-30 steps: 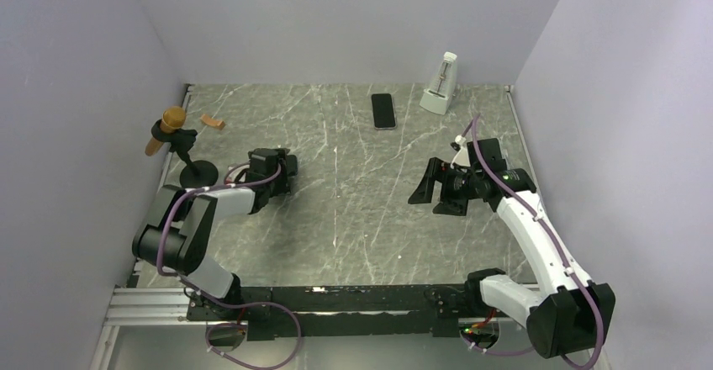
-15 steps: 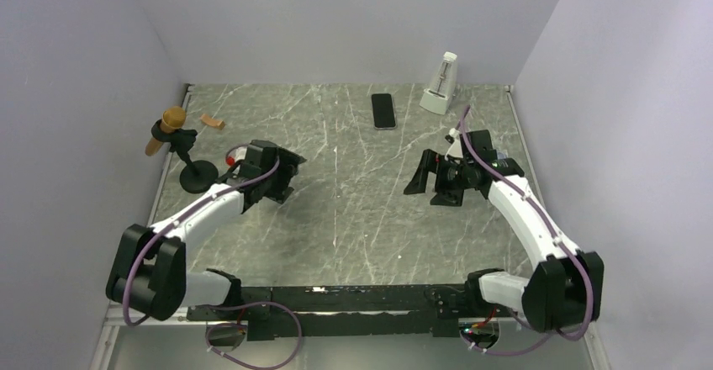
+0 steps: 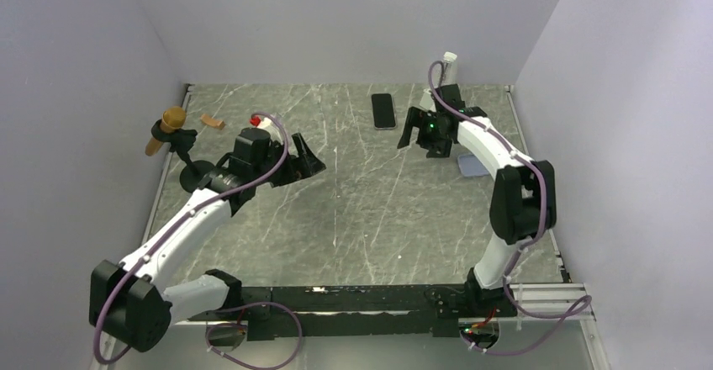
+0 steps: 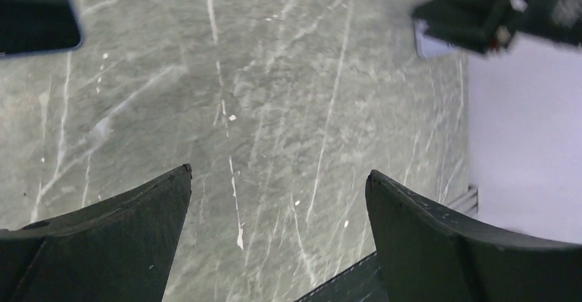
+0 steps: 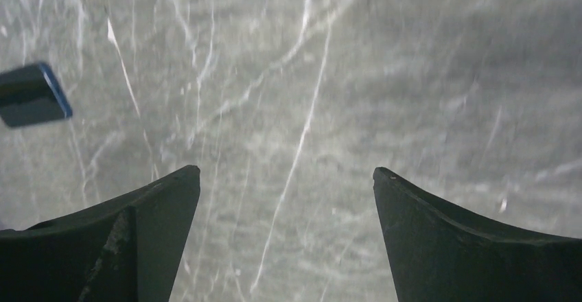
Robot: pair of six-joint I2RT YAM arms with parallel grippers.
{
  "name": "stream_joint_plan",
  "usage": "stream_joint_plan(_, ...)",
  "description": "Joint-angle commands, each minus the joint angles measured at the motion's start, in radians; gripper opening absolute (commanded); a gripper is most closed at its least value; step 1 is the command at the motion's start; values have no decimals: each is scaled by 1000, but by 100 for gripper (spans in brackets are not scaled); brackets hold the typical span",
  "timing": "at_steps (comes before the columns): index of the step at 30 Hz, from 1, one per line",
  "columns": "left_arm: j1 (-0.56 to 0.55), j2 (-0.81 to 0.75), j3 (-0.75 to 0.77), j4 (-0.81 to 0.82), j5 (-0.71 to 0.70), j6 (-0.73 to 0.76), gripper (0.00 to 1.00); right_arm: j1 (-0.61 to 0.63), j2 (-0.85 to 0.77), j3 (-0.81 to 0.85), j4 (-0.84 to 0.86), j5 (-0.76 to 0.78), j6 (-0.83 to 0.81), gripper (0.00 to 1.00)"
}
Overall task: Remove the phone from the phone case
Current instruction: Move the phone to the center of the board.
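Grey-green marbled stone covered the desk (image 3: pixel 361 219), walled in pale lavender on three sides. The phone case (image 3: pixel 471 166) – a thin, pale lavender shape with a rounded corner – lay flat near the right edge, about halfway back and partly hidden beneath the right arm. Whether it held anything could not be told. A dark phone (image 3: pixel 383 110) with a thin blue rim lay flat near the far edge, a little right of centre and well apart from the case. The right gripper (image 5: pixel 286 170) hovered just beside that phone on its right. Its fingers were spread wide with only bare stone between them, and the phone showed at the left border of the wrist view. The left gripper (image 4: pixel 278 171) hung over the left half of the desk, its fingers likewise spread wide and holding nothing. Near the left edge stood a microphone (image 3: pixel 172 120) – tan-headed, on a black stand – with a small brown piece (image 3: pixel 212 121) close by, towards the far-left corner. The top of a white metronome (image 3: pixel 450 57) showed behind the right arm at the far edge.
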Motion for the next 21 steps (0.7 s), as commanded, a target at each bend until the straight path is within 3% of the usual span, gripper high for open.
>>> stream_joint_plan(1, -9, -77, 53, -87, 141, 279, 99, 44, 112, 165, 44, 159, -36, 100)
stream_joint_plan(5, -8, -104, 88, -214, 174, 367, 99, 69, 254, 362, -26, 222, -58, 100)
stream_joint_plan(12, -9, -207, 78, -229, 123, 444, 99, 126, 542, 750, -182, 377, -108, 100)
stream_joint_plan(21, -8, -148, 147, -327, 161, 529, 99, 153, 715, 909, -111, 465, -252, 100)
